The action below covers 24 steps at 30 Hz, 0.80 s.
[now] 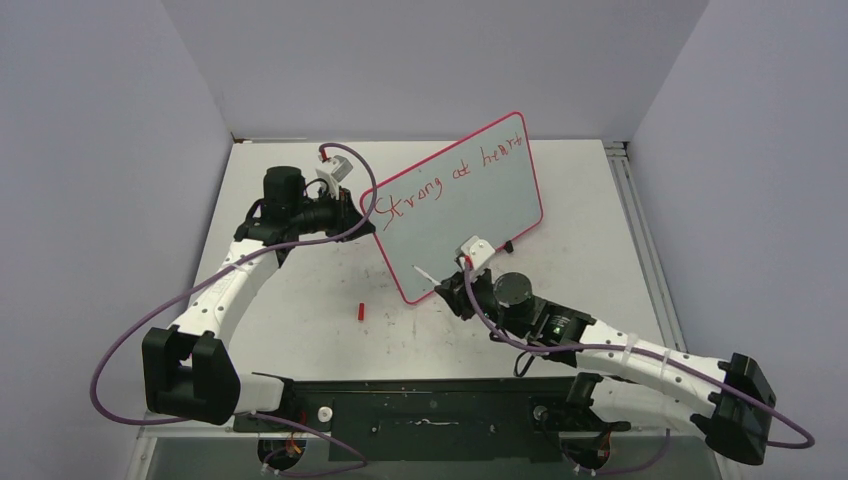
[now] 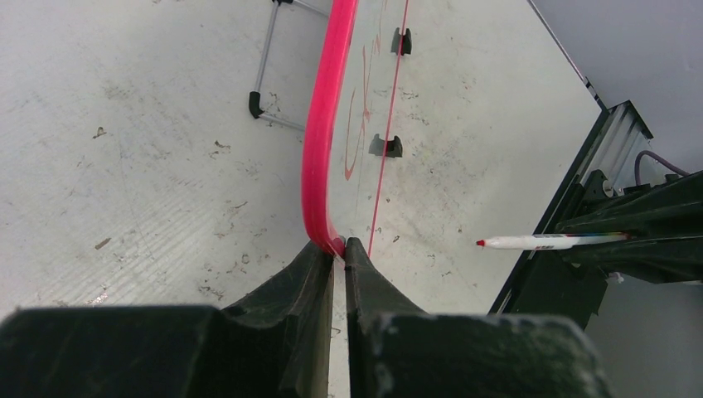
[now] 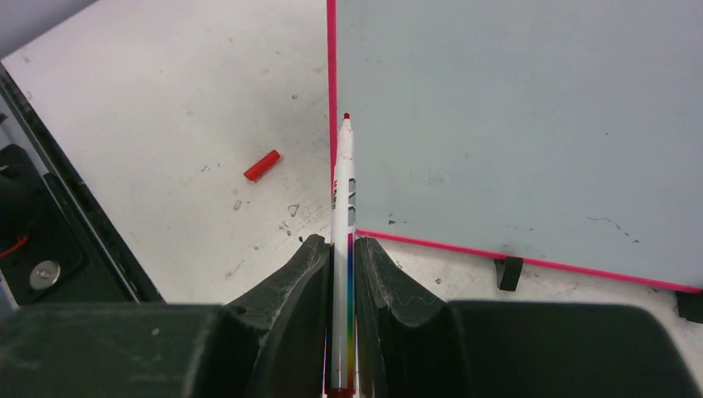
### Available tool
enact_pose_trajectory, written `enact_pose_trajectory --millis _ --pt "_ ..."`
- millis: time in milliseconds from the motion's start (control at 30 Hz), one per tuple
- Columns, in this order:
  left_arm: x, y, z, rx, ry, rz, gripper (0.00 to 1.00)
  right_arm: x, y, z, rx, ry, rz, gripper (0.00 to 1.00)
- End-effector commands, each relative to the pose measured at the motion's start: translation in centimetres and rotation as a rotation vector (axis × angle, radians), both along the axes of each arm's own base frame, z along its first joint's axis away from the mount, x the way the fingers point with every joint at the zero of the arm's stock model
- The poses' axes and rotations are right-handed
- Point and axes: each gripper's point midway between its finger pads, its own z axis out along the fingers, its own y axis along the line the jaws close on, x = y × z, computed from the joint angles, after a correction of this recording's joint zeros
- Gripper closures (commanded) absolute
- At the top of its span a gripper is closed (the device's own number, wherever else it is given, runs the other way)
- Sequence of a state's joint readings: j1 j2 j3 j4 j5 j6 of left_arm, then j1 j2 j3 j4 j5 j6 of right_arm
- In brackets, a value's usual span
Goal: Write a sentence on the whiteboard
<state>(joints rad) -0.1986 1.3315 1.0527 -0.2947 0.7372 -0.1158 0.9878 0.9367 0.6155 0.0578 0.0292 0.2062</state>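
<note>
Left tool [image 2: 339,247] pinches the rim of the pink-edged rectangular whiteboard [image 1: 470,215]; right tool [image 3: 341,245] pinches a slim white red-tipped marker [image 3: 341,166]. Brace the whiteboard firmly and write lightly below the red handwritten lettering [image 1: 440,178].

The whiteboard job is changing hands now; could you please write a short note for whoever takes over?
Left gripper: shut on the left rim of the large white pink-rimmed whiteboard.
Right gripper: shut on a white red-tipped marker, tip by the board's lower-left edge.
Done: red handwritten sentence reads "Strong at heart".
Left: any second line; lower board blank. Red cap lies on the tabletop.
</note>
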Motion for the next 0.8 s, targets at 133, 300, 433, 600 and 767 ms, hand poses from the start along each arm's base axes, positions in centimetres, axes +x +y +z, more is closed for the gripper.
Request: enact_pose_trajectory --millis 133,300,433,600,767 --pt "0.2 -0.2 1.6 -0.008 -0.075 -0.007 1.0 2.3 1.5 -0.5 0.01 -0.091 -0.101 0.95" --pt "0.1 -0.2 1.7 -0.01 -0.077 -0.009 1.0 3.3 2.2 -0.6 0.022 -0.122 -0.123 0.95" --pt "0.1 -0.2 1.6 -0.01 -0.076 -0.01 1.0 3.8 2.7 -0.8 0.021 -0.132 -0.131 0.95" --pt "0.0 -0.3 1.8 -0.013 -0.079 -0.013 1.0 4.3 3.4 -1.2 -0.001 -0.136 -0.126 0.95" --pt "0.0 -0.3 1.9 -0.015 -0.082 -0.016 1.0 4.8 3.7 -1.3 -0.007 -0.144 -0.138 0.95"
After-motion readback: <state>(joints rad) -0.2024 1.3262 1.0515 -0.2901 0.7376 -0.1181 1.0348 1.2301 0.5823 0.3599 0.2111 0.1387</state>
